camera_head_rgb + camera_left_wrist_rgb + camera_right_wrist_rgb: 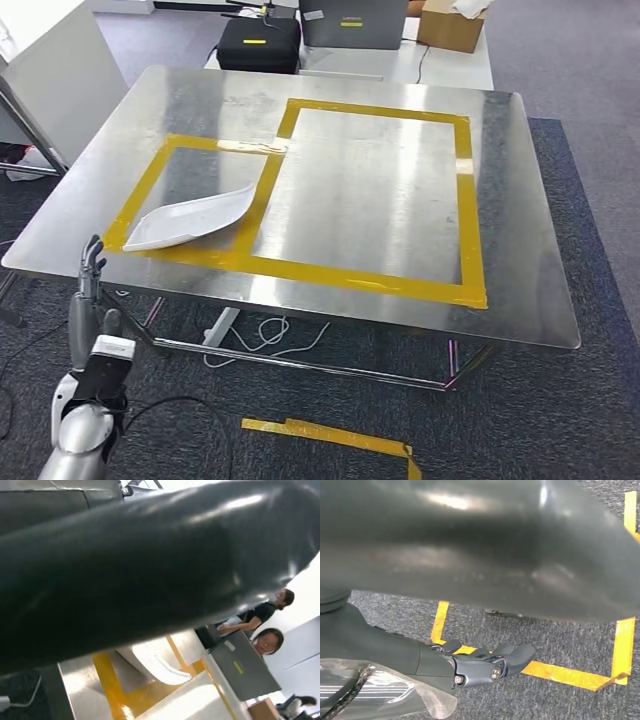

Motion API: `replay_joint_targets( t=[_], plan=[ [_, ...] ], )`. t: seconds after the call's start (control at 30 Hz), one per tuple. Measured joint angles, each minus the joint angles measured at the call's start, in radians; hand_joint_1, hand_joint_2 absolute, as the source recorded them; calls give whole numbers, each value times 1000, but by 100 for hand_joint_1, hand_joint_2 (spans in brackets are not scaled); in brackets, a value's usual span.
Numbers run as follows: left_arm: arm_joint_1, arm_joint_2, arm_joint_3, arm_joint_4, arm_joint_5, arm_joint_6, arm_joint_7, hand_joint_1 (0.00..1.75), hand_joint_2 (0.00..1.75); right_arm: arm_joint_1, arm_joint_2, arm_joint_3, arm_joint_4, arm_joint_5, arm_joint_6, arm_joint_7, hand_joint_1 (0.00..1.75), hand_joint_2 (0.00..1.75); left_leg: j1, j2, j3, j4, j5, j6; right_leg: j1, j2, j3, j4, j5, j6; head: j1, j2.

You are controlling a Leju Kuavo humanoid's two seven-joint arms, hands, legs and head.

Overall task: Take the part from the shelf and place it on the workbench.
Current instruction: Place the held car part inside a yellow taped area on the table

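Note:
The white curved part [192,217] lies flat on the metal workbench [362,190], inside the smaller yellow-taped rectangle on its left side, with one edge over the tape. The left wrist view looks across and down at the same white part [160,665] on the yellow tape. My left hand [90,272] is below the workbench's front left edge with its fingers pointing up and holding nothing, a short way from the part. My right hand [486,664] hangs over the carpet, fingers stretched out and empty.
A larger yellow-taped rectangle [472,210] marks the workbench's middle and right. Behind it stand a black case [258,45], a laptop [353,22] and a cardboard box [450,25]. Yellow tape [561,674] marks the grey carpet. Two people [270,625] are beyond the bench.

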Motion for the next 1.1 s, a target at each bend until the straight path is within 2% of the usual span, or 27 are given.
replay_joint_targets(
  t=[0.13,0.2,0.23,0.3,0.33,0.37,0.4,0.5,0.6,0.63,0.67,0.73,0.77,0.8,0.87,0.9,0.93,0.97,1.0,1.07,1.1],
  plan=[
    [58,-25,75,-21,111,-34,-45,0,0,0,6,-6,0,0,-4,2,0,0,-3,0,1,1,3,12,-3,-1,5,-3,3,12,0,0],
    [75,-47,119,-19,159,-53,-63,0,0,1,8,-8,0,0,-4,3,0,0,2,4,3,-13,17,22,-4,0,-2,8,-15,19,1,0],
    [82,-58,139,-16,172,-58,-68,0,0,1,8,-10,0,0,-4,5,0,0,5,5,3,-20,23,26,-3,2,-14,39,-44,21,2,0],
    [94,-78,180,-4,176,-59,-77,0,0,2,8,-12,0,0,-4,8,0,0,6,8,-4,-23,29,31,-4,6,-58,158,-124,25,3,0],
    [99,-85,195,3,176,-59,-79,0,0,2,8,-13,0,0,-3,9,0,0,7,8,-9,-23,32,30,-4,6,-78,220,-154,27,3,0],
    [103,-92,209,10,175,-59,-82,0,0,3,8,-14,0,0,-3,9,0,0,7,9,-14,-22,35,29,-5,6,-87,258,-166,30,2,0],
    [106,-99,219,15,175,-60,-82,0,0,3,8,-14,0,0,-3,10,0,0,8,9,-18,-20,38,26,-6,6,-76,258,-159,33,3,0],
    [110,-112,242,26,177,-63,-79,0,0,2,8,-15,0,0,-3,11,0,0,12,8,-26,-18,44,19,-11,5,2,144,-98,37,3,0],
    [110,-115,247,29,177,-63,-78,0,0,2,8,-15,0,0,-3,11,0,0,13,8,-27,-16,45,17,-12,4,25,107,-85,38,3,0],
    [110,-117,251,33,176,-63,-78,0,0,1,8,-15,0,0,-3,12,0,0,14,8,-28,-15,45,15,-13,2,44,76,-78,39,3,0],
    [110,-122,266,45,174,-62,-79,0,0,0,8,-16,1,0,-1,13,0,0,13,9,-31,-11,49,8,-12,3,62,41,-73,34,2,0],
    [110,-138,319,88,170,-65,-82,0,0,-1,9,-17,1,0,3,19,0,0,15,4,-40,5,42,-16,-9,6,79,-10,-59,5,-1,0],
    [110,-145,348,113,165,-66,-83,0,0,-1,10,-18,2,0,6,22,0,0,16,-2,-48,29,18,-27,-6,9,72,-14,-53,-13,-3,0],
    [109,-150,369,134,159,-68,-82,0,0,-1,10,-18,2,0,9,24,0,0,17,-9,-60,71,-23,-33,-4,9,65,-13,-45,-25,-6,0],
    [107,-154,401,173,142,-68,-74,0,0,-1,10,-19,2,0,15,27,0,0,17,-18,-90,197,-121,-35,1,11,49,-12,-28,-34,-8,0],
    [104,-156,418,199,134,-70,-69,0,0,-1,10,-20,2,0,20,29,0,0,16,-20,-97,251,-150,-34,5,12,40,-11,-19,-36,-9,0],
    [100,-157,435,226,125,-73,-65,0,0,-1,10,-20,2,0,23,31,0,0,16,-21,-93,278,-159,-32,8,13,28,-9,-11,-37,-9,0],
    [96,-159,451,254,118,-77,-63,0,0,-1,10,-21,3,0,25,33,0,0,15,-21,-69,262,-147,-27,12,15,17,-8,-3,-38,-9,0],
    [94,-160,465,276,113,-81,-62,0,0,-1,10,-21,3,0,27,34,0,0,13,-22,-29,210,-122,-20,15,18,7,-6,4,-38,-9,0],
    [89,-162,487,306,108,-85,-62,0,0,-1,11,-21,3,0,27,35,0,0,7,-27,71,56,-80,-3,19,22,-8,-3,17,-34,-9,0],
    [85,-163,494,316,106,-86,-63,0,0,-1,11,-21,3,0,27,35,0,0,3,-29,103,2,-70,2,19,22,-12,-3,24,-30,-8,0]
  ],
)
